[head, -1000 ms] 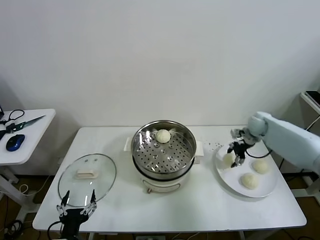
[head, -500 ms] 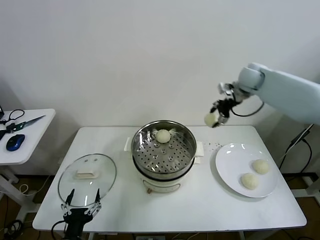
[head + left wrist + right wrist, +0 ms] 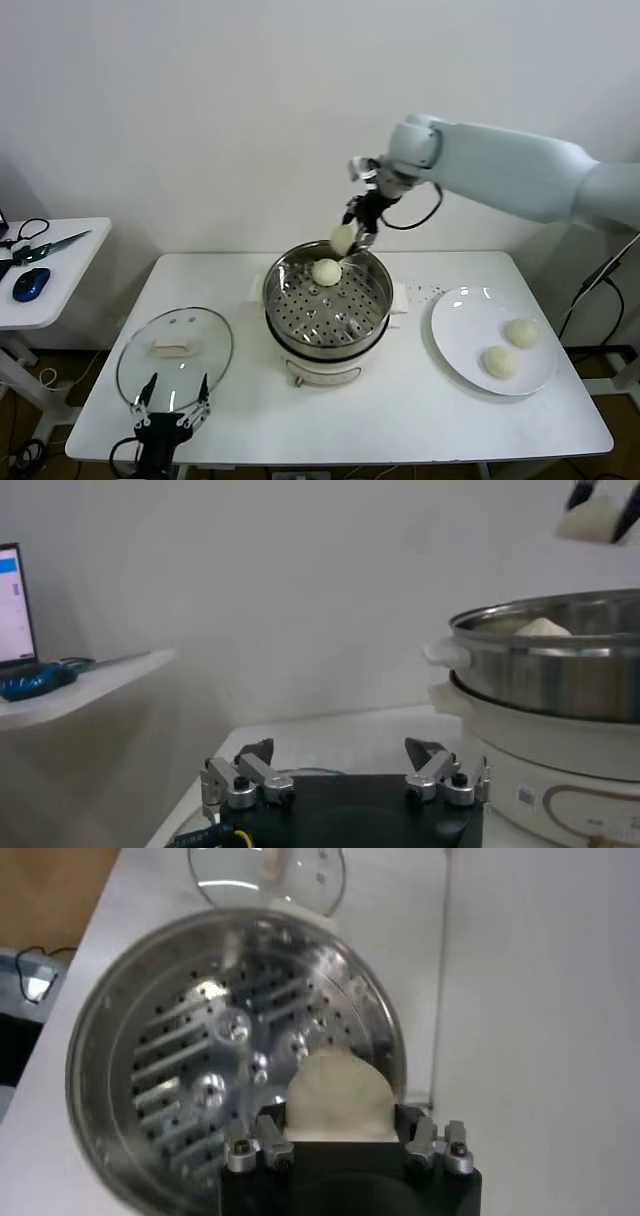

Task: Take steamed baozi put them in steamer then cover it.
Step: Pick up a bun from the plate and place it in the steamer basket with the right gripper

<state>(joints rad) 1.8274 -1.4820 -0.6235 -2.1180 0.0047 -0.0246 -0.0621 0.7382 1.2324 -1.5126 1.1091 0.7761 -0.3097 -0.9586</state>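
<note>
My right gripper point(image 3: 348, 238) is shut on a cream-white baozi point(image 3: 342, 239) and holds it in the air above the back rim of the steel steamer point(image 3: 283, 318). In the right wrist view the held baozi point(image 3: 336, 1098) sits between the fingers over the perforated tray point(image 3: 190, 1078). One baozi point(image 3: 326, 271) lies on the tray at the back. Two baozi point(image 3: 521, 332) point(image 3: 499, 361) lie on the white plate point(image 3: 452, 330) at the right. The glass cover point(image 3: 174, 358) with its white handle lies on the table at the left. My left gripper point(image 3: 172, 412) is open and empty at the front edge, just before the cover.
A side table point(image 3: 62, 270) at the far left holds scissors point(image 3: 50, 243) and a blue mouse point(image 3: 30, 284). The white wall stands close behind the table. In the left wrist view the steamer point(image 3: 560, 685) rises beside the open left fingers point(image 3: 250, 777).
My right gripper has carried the baozi from beside the steamer's right, leftward to above its back rim. The left gripper has stayed open.
</note>
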